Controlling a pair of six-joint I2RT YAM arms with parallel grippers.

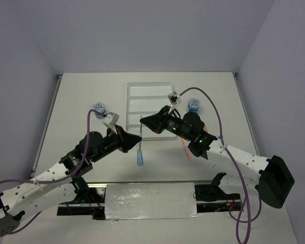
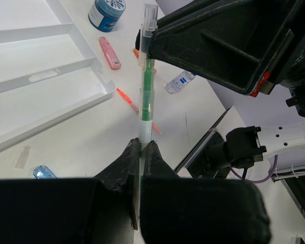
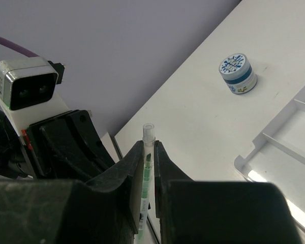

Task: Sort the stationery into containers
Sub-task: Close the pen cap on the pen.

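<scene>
A thin green pen with a clear cap is held above the table between both grippers. My left gripper is shut on its lower end. My right gripper is shut on its capped end, and the clear cap tip pokes out past the fingers. In the top view the left gripper and right gripper are a little apart along the pen, over the front left part of the white divided tray. The pen also shows in the left wrist view and the right wrist view.
Two blue-white tubs stand beside the tray. A blue stick lies below the grippers. In the left wrist view a pink stick, an orange pen and a white-blue tube lie right of the tray.
</scene>
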